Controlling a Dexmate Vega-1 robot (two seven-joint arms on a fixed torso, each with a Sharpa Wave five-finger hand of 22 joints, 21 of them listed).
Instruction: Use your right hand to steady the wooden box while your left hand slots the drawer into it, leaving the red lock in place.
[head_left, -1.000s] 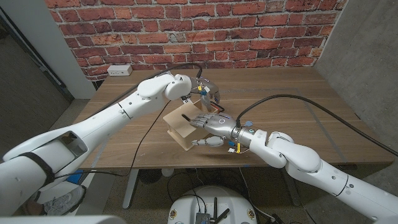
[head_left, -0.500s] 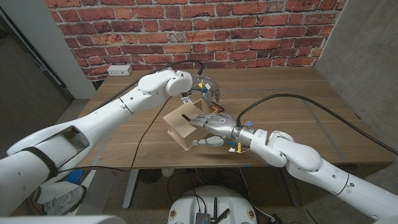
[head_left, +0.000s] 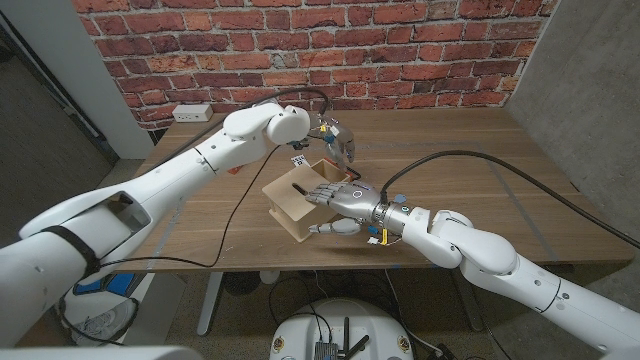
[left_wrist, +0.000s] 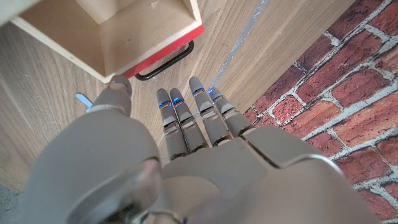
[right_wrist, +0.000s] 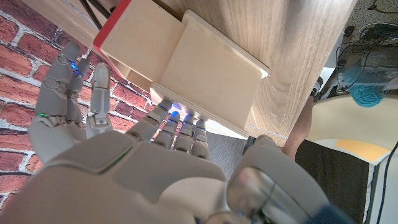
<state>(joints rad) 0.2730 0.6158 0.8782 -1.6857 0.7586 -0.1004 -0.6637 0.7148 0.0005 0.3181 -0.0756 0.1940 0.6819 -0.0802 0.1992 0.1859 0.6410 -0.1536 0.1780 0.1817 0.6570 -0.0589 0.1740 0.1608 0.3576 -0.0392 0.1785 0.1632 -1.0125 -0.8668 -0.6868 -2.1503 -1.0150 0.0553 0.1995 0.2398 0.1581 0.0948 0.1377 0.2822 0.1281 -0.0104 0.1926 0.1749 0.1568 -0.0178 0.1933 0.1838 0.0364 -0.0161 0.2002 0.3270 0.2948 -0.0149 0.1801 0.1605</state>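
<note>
Wooden box (head_left: 292, 203) sits centre frame on the table (head_left: 470, 190), drawer (right_wrist: 142, 42) partly in, red panel (left_wrist: 166, 53) on its front. Right robot hand (head_left: 338, 199) rests on the box's right side, fingers on top, thumb below. Left robot hand (head_left: 338, 144) just above it, open, fingers extended near the drawer front, holding nothing.

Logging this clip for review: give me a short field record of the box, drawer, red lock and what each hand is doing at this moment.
wooden box: on the table, tilted, near the front edge
drawer: partly slid out of the box, open side visible
red lock: not clearly seen; the red strip is the drawer's front panel, with a black handle beside it
right hand: fingers laid on the box, thumb at its near side
left hand: behind the box by the drawer end, fingers extended; contact unclear
stage: drawer not fully in
</note>
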